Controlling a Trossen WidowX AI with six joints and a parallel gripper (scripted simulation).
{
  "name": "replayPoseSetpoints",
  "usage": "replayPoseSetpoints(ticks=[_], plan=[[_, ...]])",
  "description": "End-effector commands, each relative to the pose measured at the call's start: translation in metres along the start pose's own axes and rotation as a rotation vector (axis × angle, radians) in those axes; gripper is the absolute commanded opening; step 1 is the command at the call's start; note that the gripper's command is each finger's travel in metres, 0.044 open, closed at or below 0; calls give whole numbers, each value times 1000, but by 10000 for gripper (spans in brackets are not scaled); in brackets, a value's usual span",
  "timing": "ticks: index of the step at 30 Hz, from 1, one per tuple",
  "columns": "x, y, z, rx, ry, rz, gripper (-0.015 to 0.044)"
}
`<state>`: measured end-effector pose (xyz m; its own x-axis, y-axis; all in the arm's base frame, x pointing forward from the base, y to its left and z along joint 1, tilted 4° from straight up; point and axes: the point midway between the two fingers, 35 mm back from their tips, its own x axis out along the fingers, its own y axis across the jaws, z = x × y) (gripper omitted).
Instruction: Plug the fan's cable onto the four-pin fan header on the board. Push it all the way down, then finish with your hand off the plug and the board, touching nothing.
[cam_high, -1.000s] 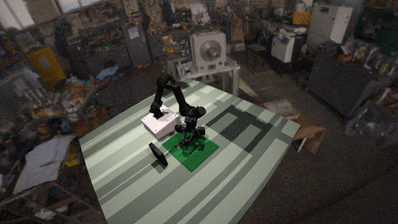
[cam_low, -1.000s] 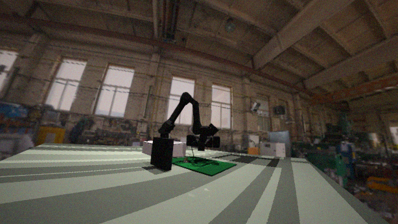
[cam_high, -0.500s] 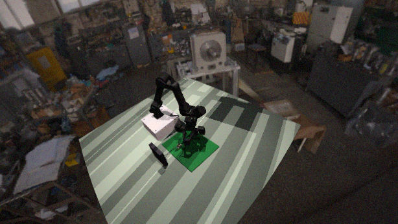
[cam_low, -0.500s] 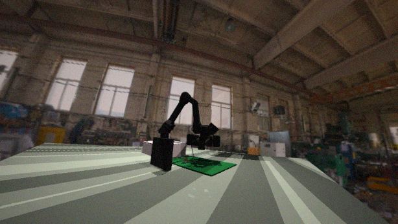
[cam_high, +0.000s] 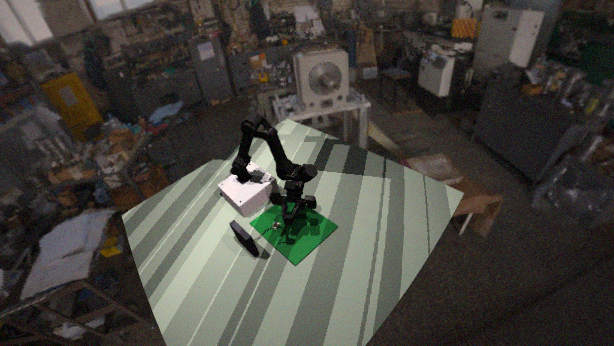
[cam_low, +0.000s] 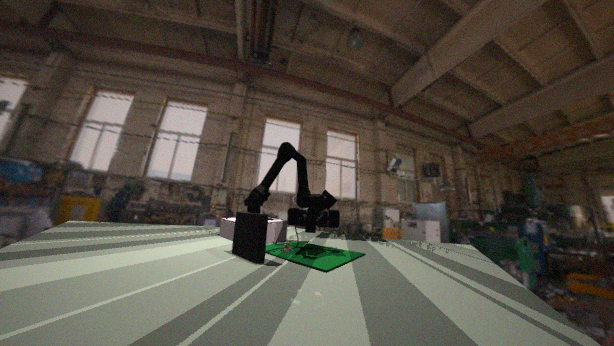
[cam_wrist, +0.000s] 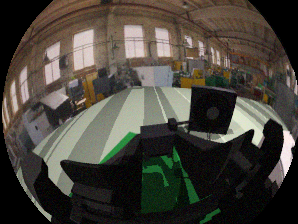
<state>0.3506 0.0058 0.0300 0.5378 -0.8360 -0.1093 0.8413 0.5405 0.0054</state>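
The black fan (cam_high: 244, 239) (cam_low: 249, 237) (cam_wrist: 200, 106) stands upright beside the green board (cam_high: 297, 256) (cam_low: 327, 265) (cam_wrist: 120, 146). My gripper (cam_high: 286, 216) (cam_low: 310, 229) is shut on the dark plug (cam_wrist: 157, 138) and holds it above the board. In the wrist view, the cable (cam_wrist: 183, 122) runs from the plug's right side toward the fan. The plug is too small and dark to tell in the top and exterior views. The four-pin header cannot be made out; the plug and fingers cover part of the board in the wrist view.
A white box (cam_high: 246, 194) (cam_low: 229, 230) stands behind the fan, at the arm's base. A small pale part (cam_high: 276, 226) (cam_low: 286, 249) sits near the board's fan-side edge. The striped table (cam_high: 200, 300) (cam_low: 150, 295) carries everything.
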Motion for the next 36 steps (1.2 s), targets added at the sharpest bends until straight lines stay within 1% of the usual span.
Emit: replayPoseSetpoints(ticks=[1,36], plan=[[1,-2,-5,-15,2,0,0],[3,-4,-17,-15,2,0,0]])
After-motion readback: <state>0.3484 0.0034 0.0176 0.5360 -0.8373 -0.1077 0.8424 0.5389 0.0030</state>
